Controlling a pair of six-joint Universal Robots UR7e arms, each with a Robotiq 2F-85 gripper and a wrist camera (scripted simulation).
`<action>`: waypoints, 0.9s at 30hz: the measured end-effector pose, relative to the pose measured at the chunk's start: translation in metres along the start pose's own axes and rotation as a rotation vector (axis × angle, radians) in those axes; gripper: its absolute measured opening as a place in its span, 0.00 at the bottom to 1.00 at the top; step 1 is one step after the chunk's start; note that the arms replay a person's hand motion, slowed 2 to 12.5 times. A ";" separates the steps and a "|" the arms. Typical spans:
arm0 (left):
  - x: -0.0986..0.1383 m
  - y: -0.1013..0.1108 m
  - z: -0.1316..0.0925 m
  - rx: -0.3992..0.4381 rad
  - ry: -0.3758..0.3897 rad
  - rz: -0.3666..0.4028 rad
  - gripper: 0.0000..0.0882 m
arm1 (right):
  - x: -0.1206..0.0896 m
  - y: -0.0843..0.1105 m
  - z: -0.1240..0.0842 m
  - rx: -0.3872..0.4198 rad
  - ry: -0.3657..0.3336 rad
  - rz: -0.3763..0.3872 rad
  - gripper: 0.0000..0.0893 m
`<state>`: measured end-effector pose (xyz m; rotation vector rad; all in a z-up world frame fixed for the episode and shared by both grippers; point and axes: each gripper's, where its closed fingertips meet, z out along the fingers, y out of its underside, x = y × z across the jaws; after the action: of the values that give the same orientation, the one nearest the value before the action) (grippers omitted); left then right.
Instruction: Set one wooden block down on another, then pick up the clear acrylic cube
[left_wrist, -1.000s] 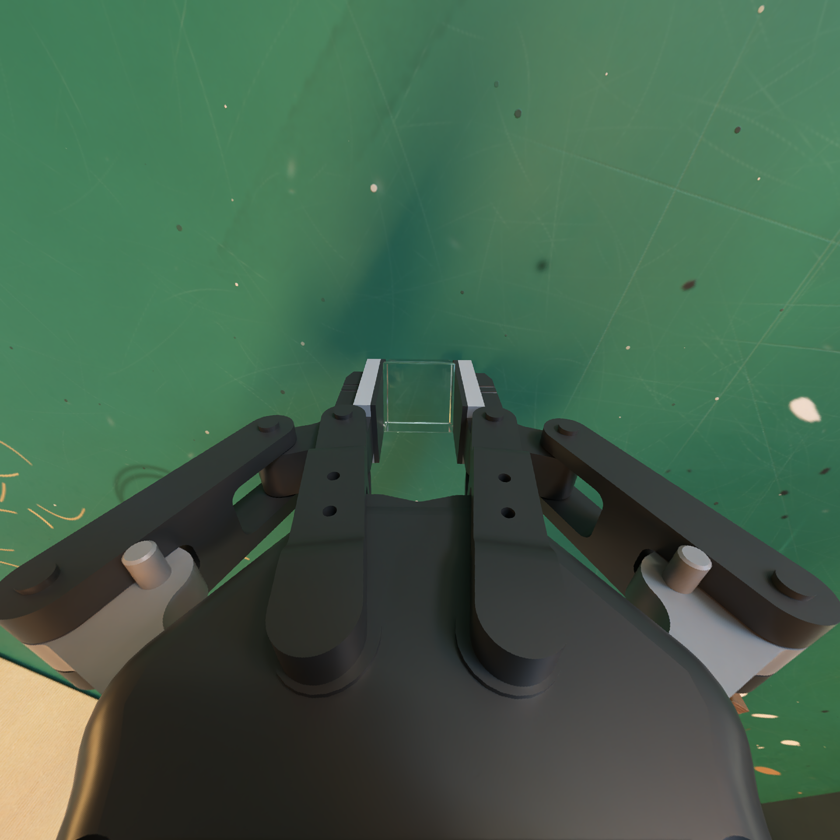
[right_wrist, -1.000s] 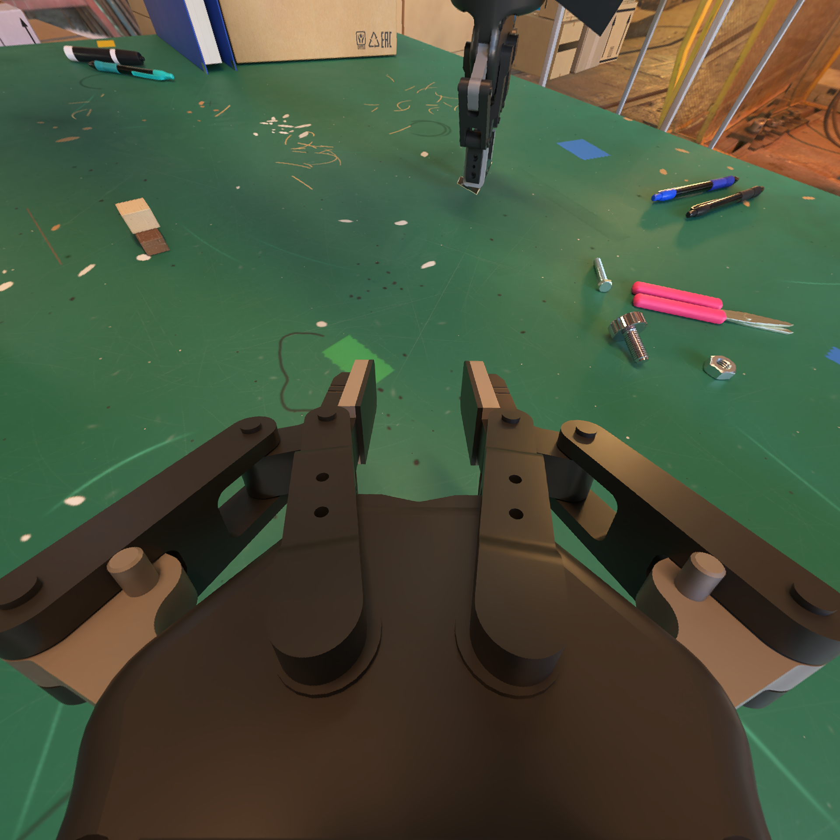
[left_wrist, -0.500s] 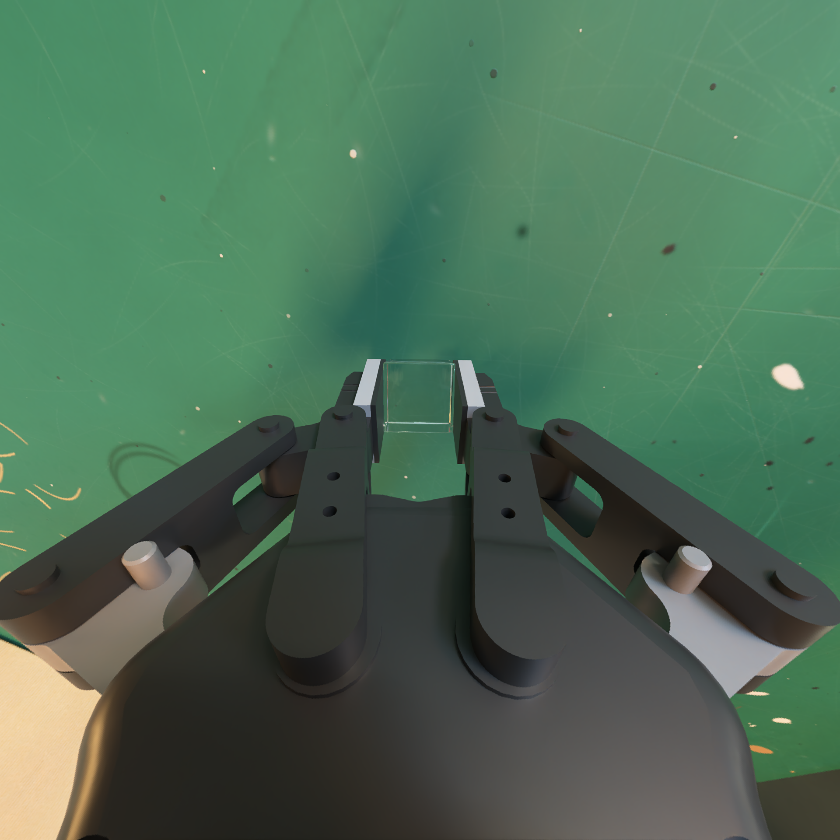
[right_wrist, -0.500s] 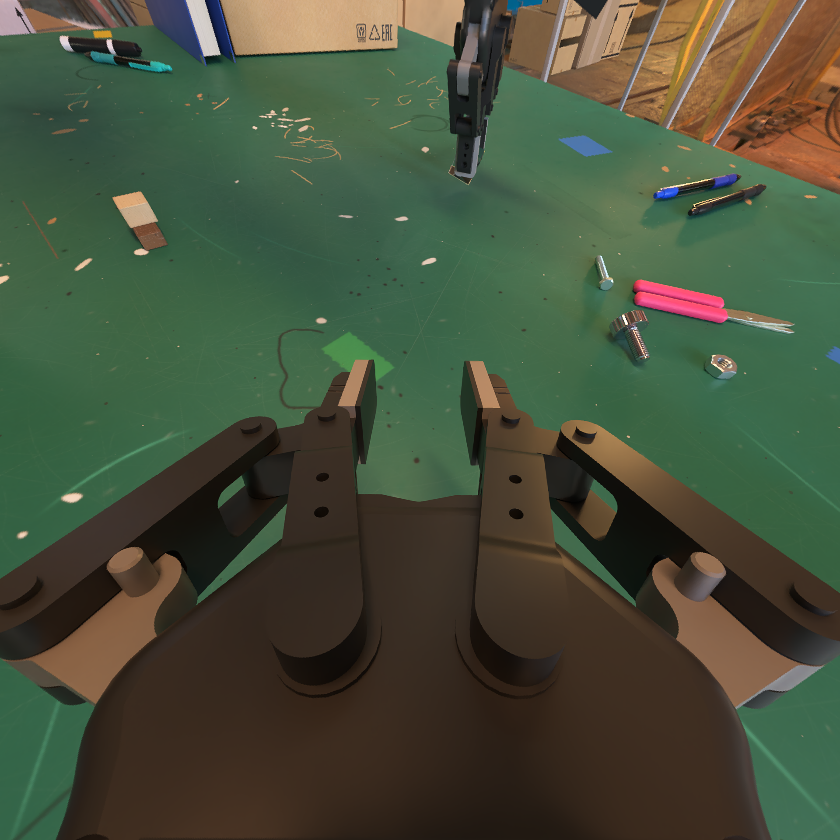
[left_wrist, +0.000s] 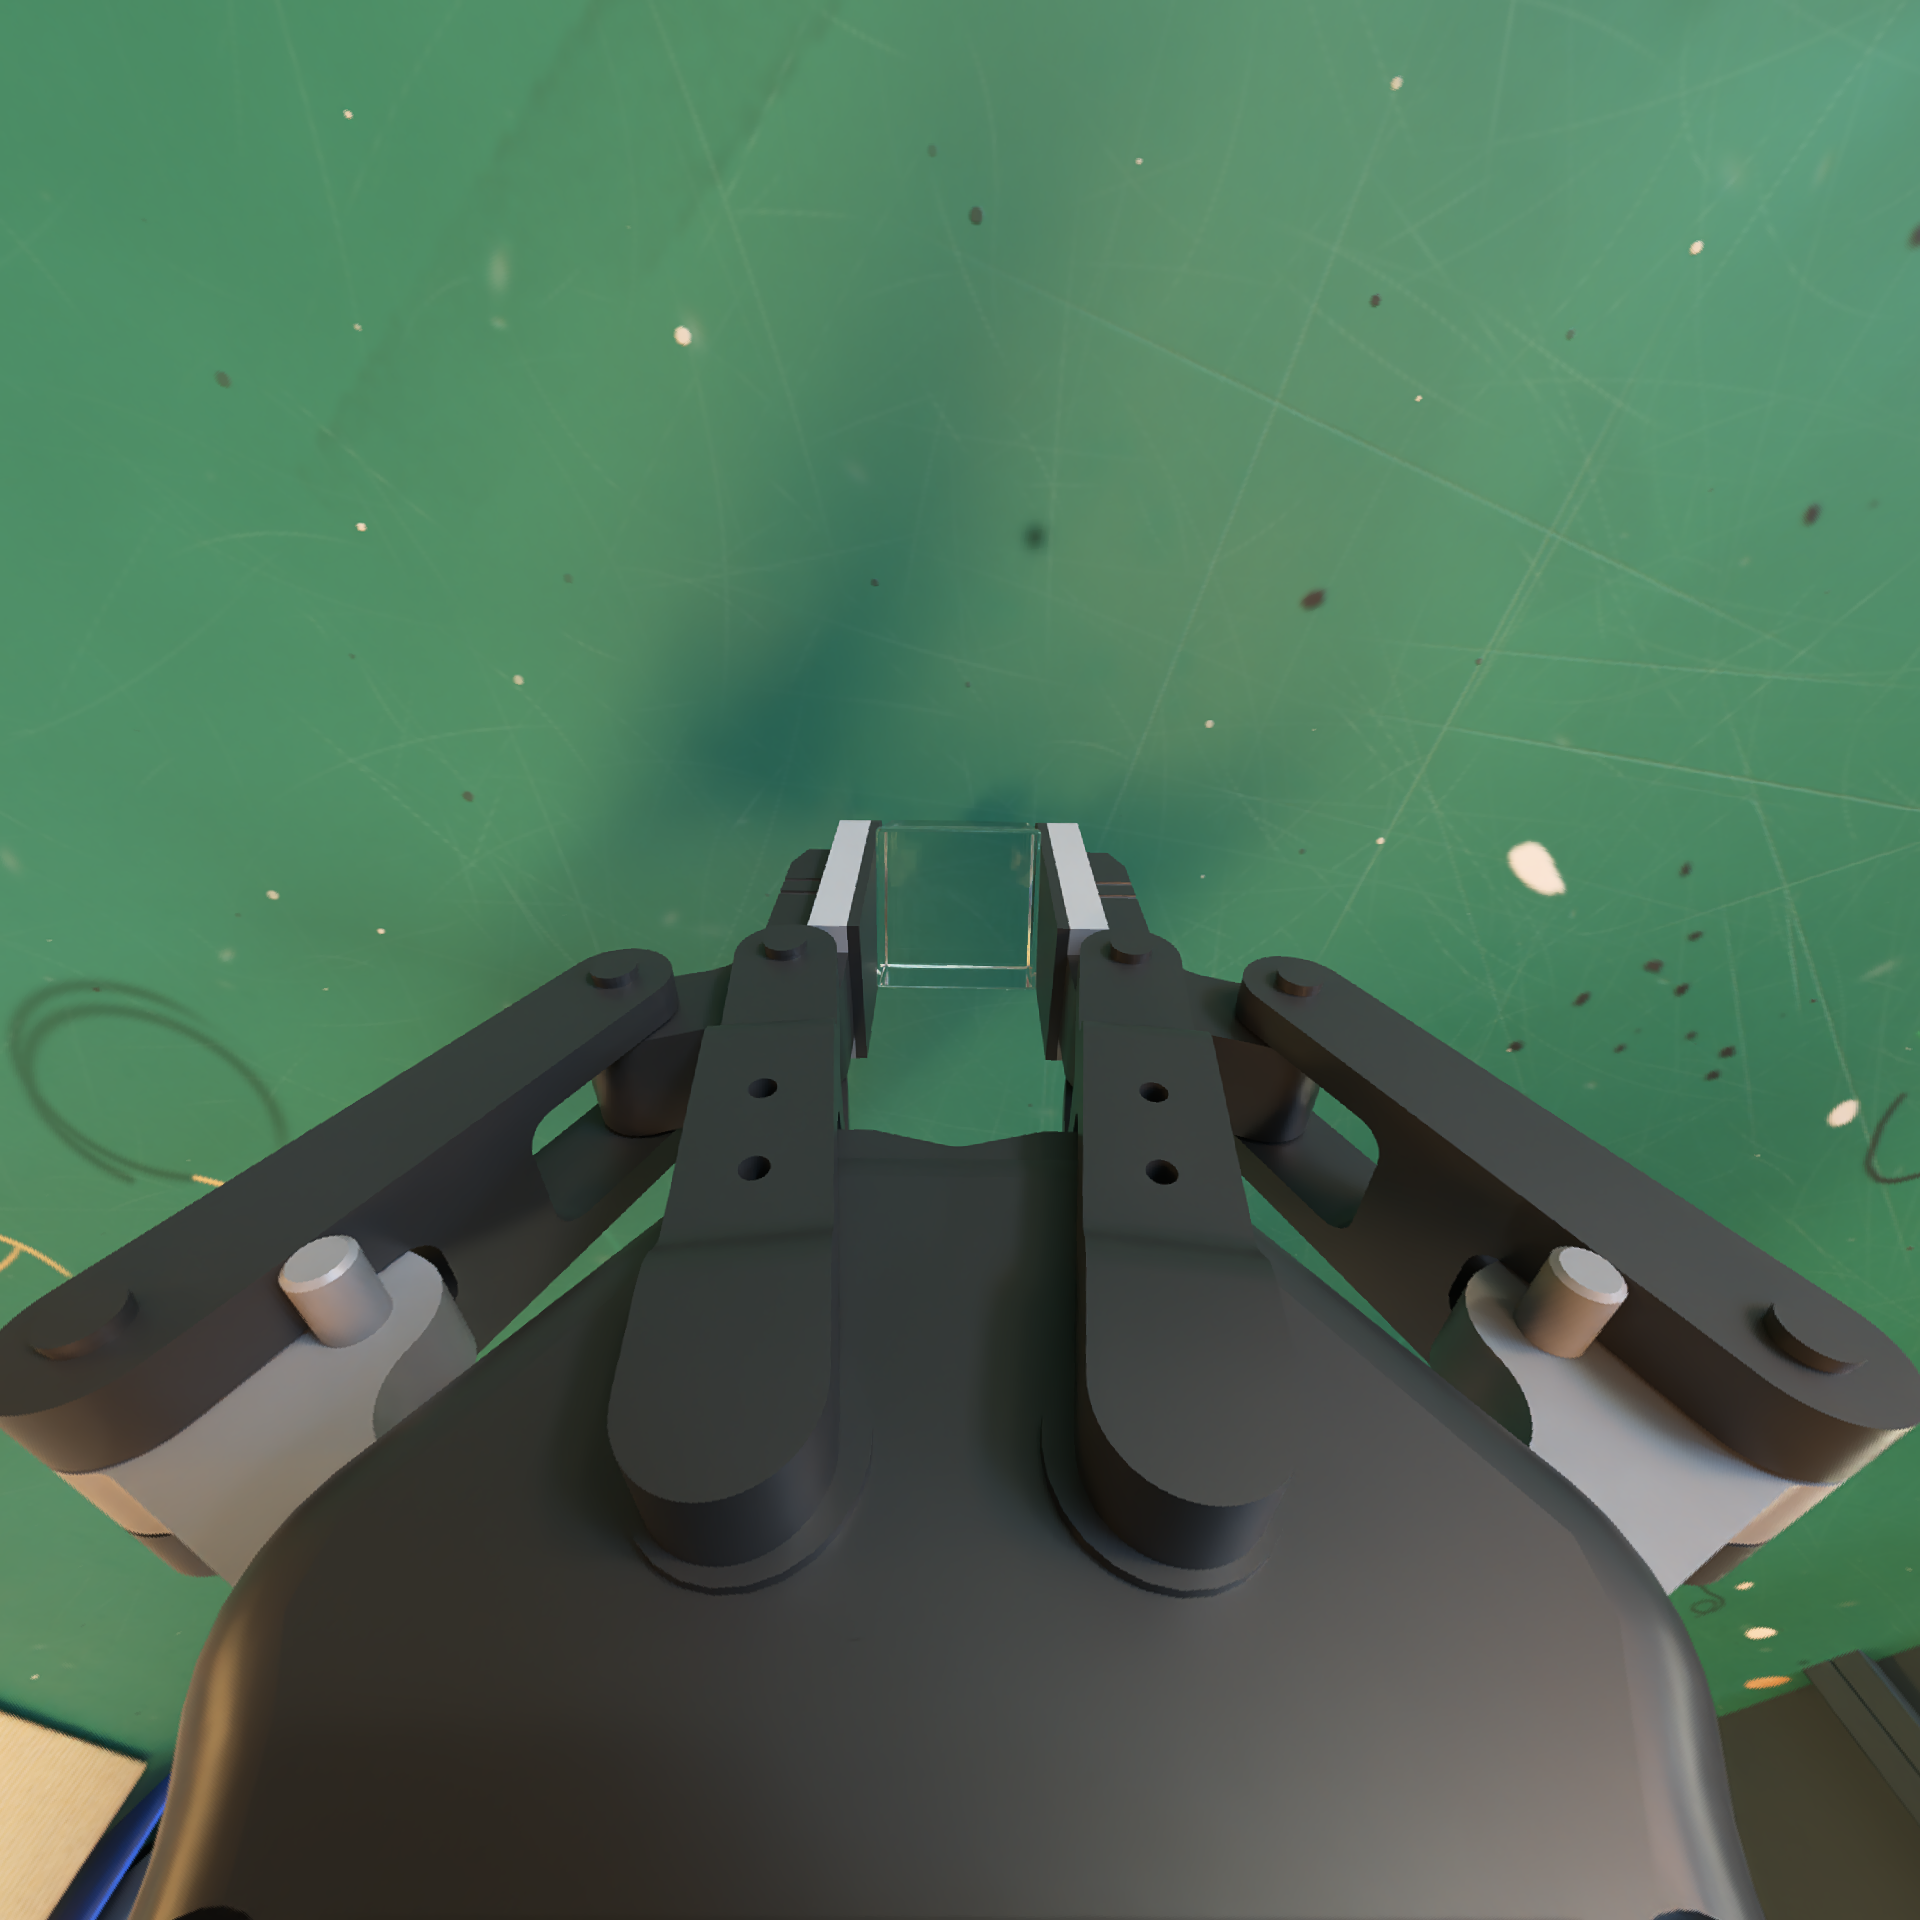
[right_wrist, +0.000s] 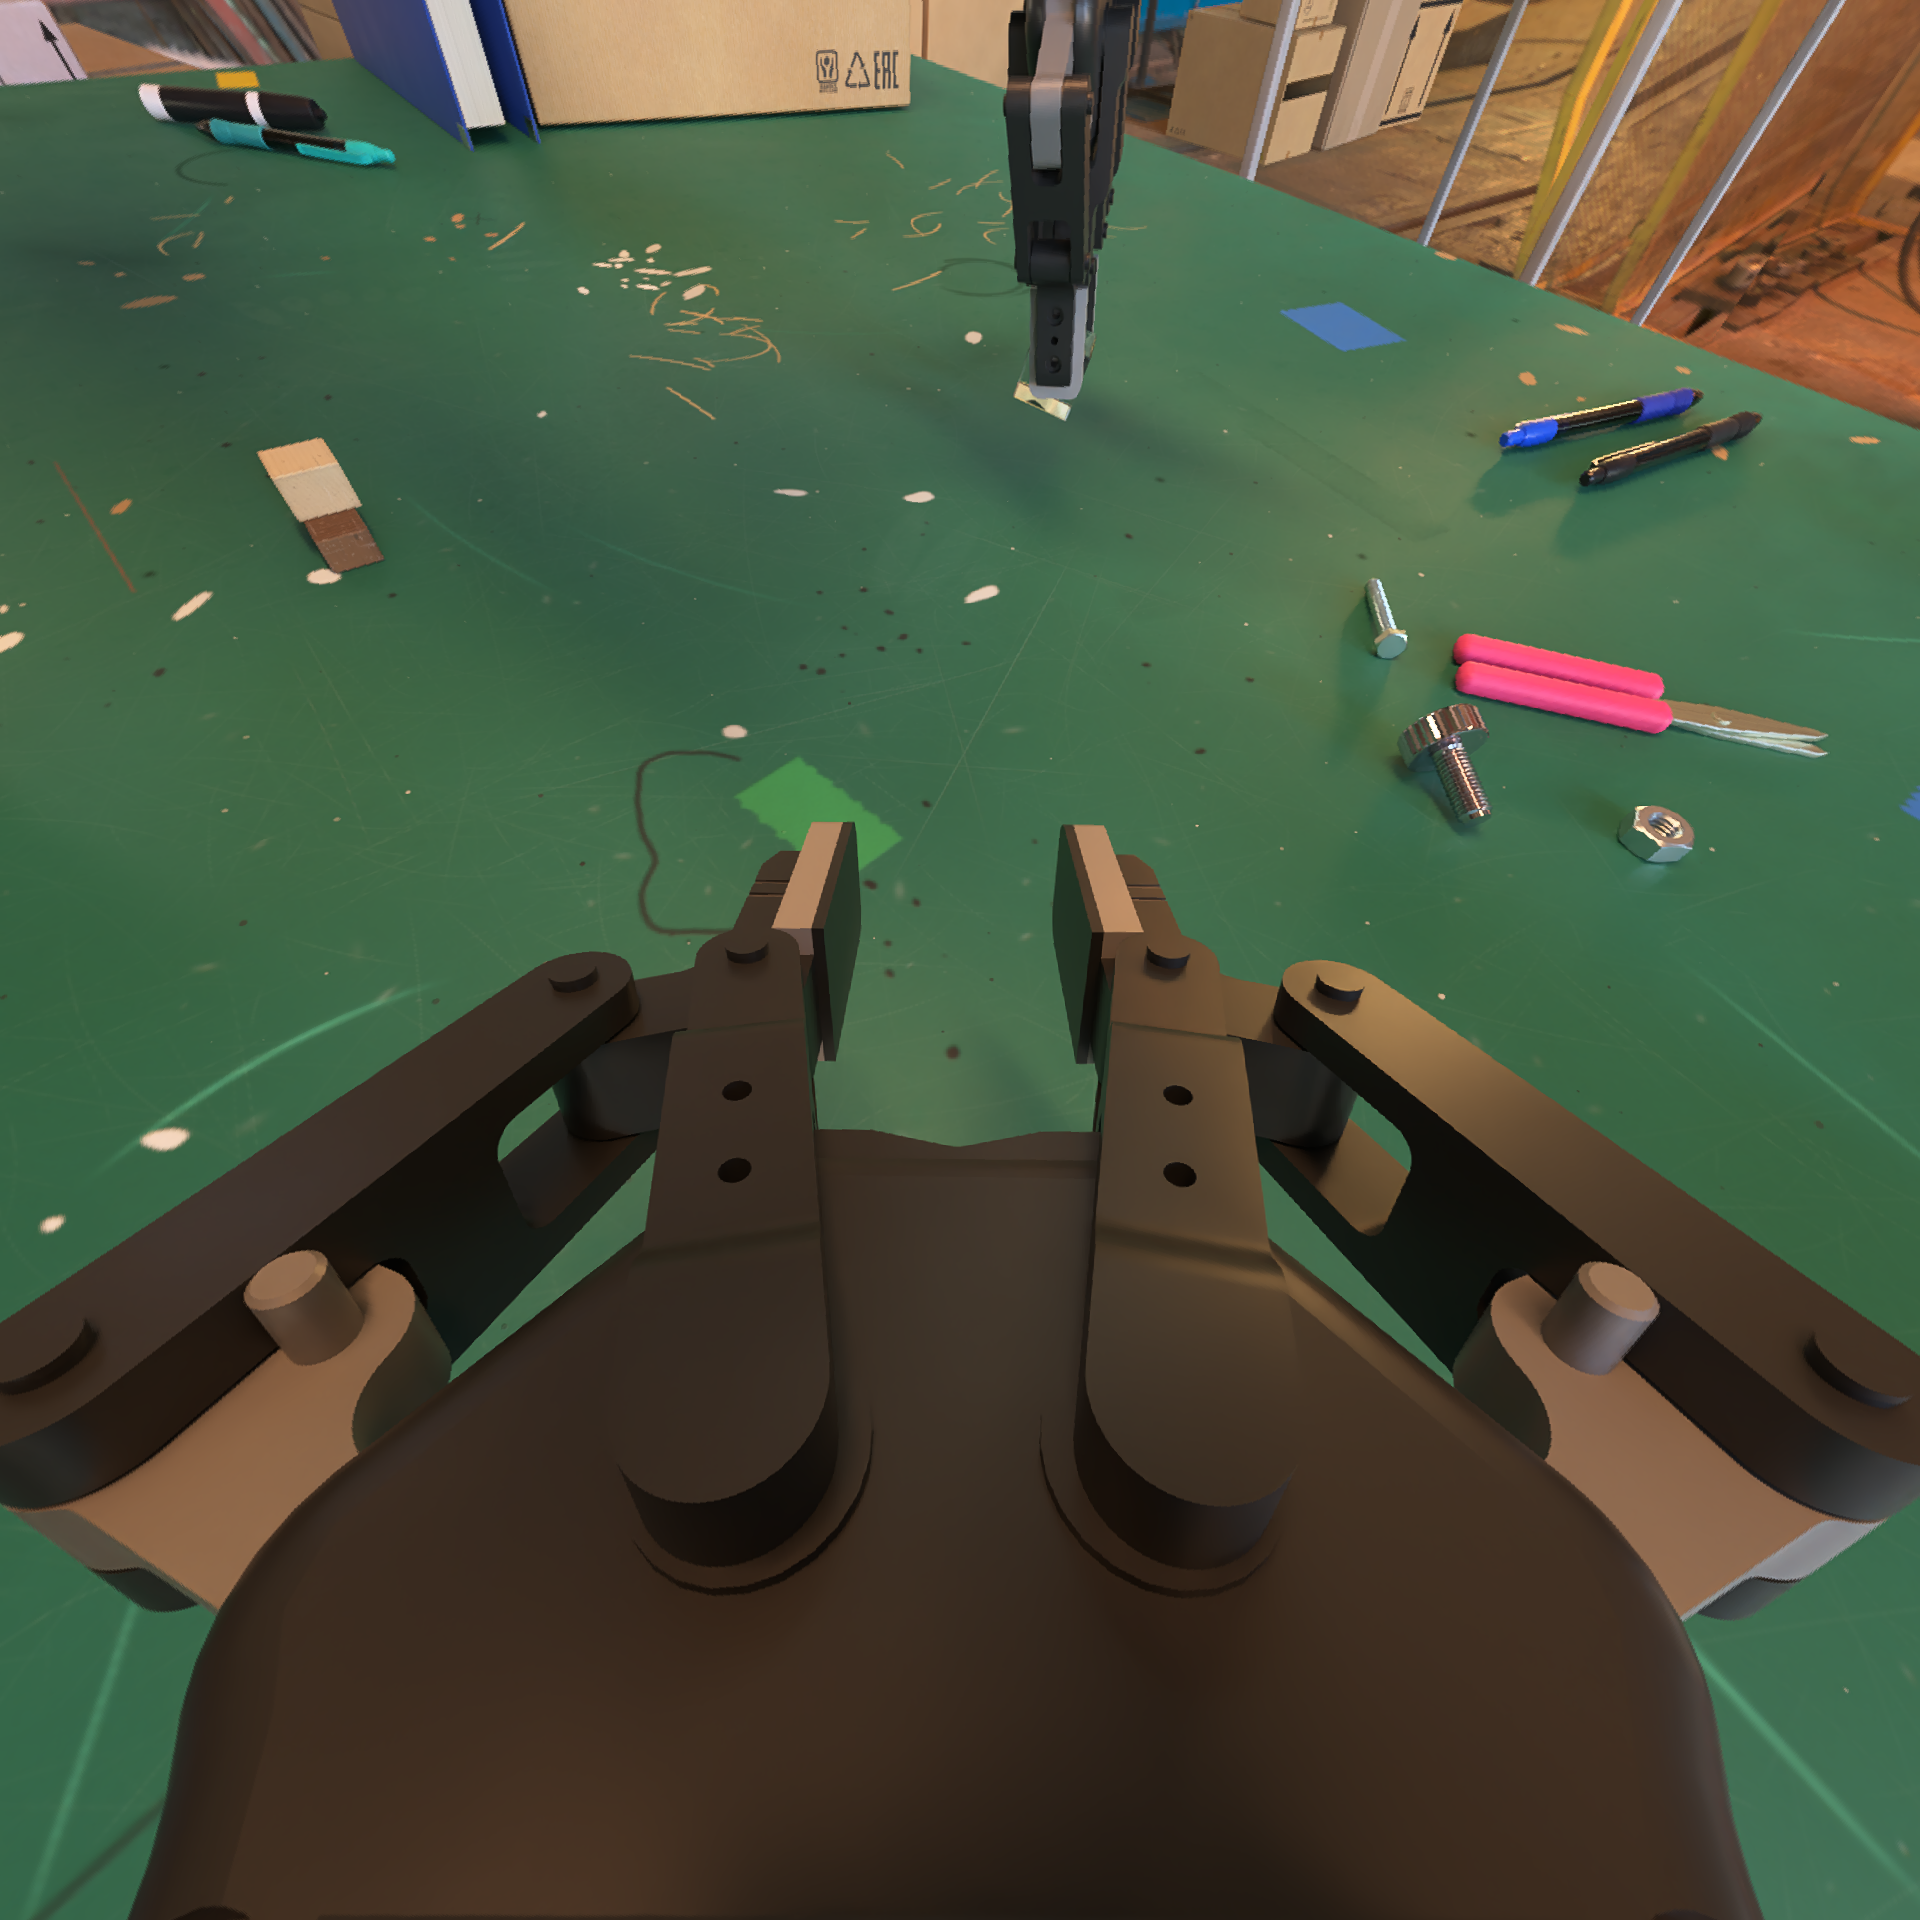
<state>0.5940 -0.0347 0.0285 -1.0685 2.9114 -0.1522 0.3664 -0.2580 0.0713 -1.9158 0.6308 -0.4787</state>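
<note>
My left gripper (left_wrist: 957, 902) is shut on the clear acrylic cube (left_wrist: 956, 904) and holds it above the green mat. In the right wrist view this gripper (right_wrist: 1051, 387) hangs at the far centre with the cube (right_wrist: 1041, 400) at its fingertips, off the mat. A pale wooden block (right_wrist: 309, 480) stands on a dark brown wooden block (right_wrist: 343, 540) at the far left. My right gripper (right_wrist: 958, 883) is open and empty, above the near middle of the mat.
A bolt (right_wrist: 1384, 620), pink-handled scissors (right_wrist: 1600, 694), a thumb screw (right_wrist: 1449, 762) and a nut (right_wrist: 1655, 833) lie at the right. Two pens (right_wrist: 1631, 424) lie at the far right. A cardboard box (right_wrist: 707, 52), a blue binder (right_wrist: 457, 62) and markers (right_wrist: 265, 123) stand at the back.
My left gripper has risen higher above the mat with the cube in it. The right gripper has not moved.
</note>
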 end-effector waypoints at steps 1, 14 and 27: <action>0.002 0.000 0.000 0.001 0.005 -0.002 0.29 | 0.000 0.000 0.000 0.000 -0.001 0.000 0.38; 0.011 0.000 0.011 -0.036 -0.025 0.039 0.29 | -0.001 0.000 0.000 -0.001 -0.003 -0.003 0.38; 0.007 -0.006 0.018 -0.050 -0.035 0.034 0.29 | 0.001 0.000 -0.002 0.000 0.005 -0.003 0.38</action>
<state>0.5940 -0.0453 0.0117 -1.0170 2.9147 -0.0596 0.3660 -0.2594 0.0719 -1.9164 0.6306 -0.4856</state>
